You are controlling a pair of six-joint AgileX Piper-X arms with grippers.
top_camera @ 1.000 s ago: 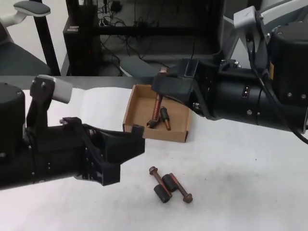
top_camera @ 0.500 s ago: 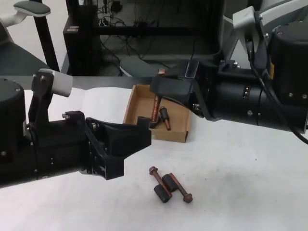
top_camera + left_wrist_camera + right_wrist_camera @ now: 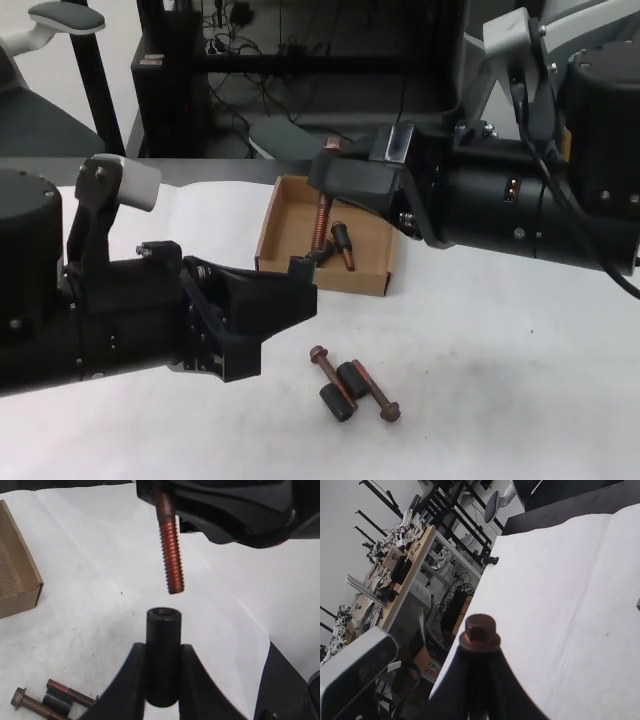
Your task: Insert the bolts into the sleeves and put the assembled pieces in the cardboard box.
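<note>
My left gripper (image 3: 162,652) is shut on a black sleeve (image 3: 162,630), held upright with its open end up. Just above that opening hangs a copper bolt (image 3: 169,555), thread down, tip a little apart from the sleeve. My right gripper (image 3: 480,655) is shut on this bolt just under its hex head (image 3: 480,630). In the high view the left gripper (image 3: 303,272) is at the front edge of the cardboard box (image 3: 350,280), and the right gripper (image 3: 328,172) holds the bolt (image 3: 322,222) over the box. Two pieces with black sleeves lie inside the box.
Two bare bolts and two loose black sleeves (image 3: 352,385) lie on the white cloth in front of the box, also partly seen in the left wrist view. A dark rack and cables stand behind the bench.
My left arm has moved right and towards the box, bringing the sleeve under the hanging bolt. My right gripper has stayed nearly still with the bolt.
</note>
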